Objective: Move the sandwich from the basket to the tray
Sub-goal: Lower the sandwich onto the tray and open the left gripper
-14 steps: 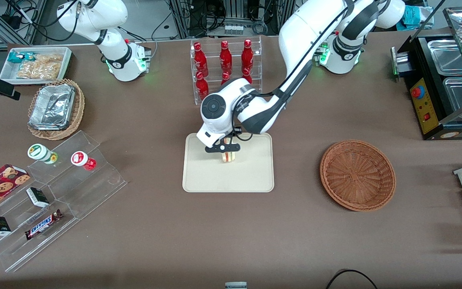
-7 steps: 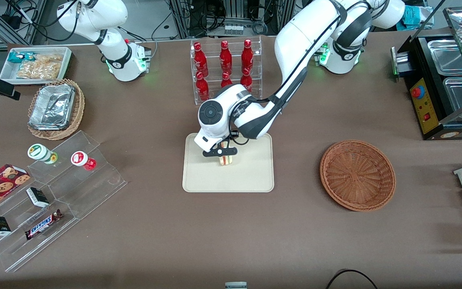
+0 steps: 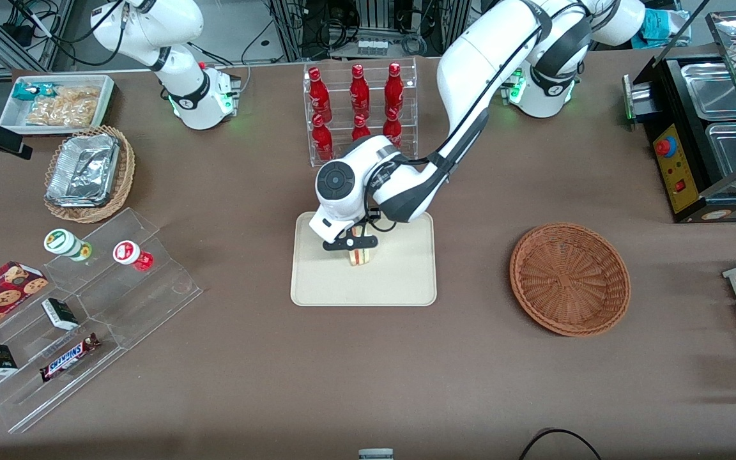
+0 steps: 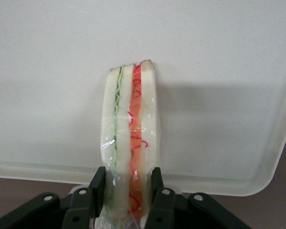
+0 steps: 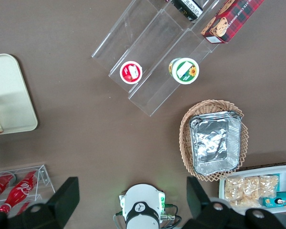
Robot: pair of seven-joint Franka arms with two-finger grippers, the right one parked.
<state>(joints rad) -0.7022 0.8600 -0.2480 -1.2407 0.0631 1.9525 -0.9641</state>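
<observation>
the left arm's black two-finger gripper (image 4: 126, 191) is clenched on one end of the clear-wrapped triangular sandwich of pale bread with red and green filling (image 4: 129, 143), its fingers (image 4: 96, 186) pressing either bread face. the sandwich hangs directly below the gripper, low over the flat cream-beige rectangular tray with rounded corners (image 3: 400, 281); i cannot tell whether it touches yet. the round reddish-brown woven wicker basket (image 3: 569, 278) sits well apart from the gripper, toward the working arm's end, with nothing in it. the carry looks done; what is left, by my judgement, is settling the sandwich, letting go and pulling clear.
</observation>
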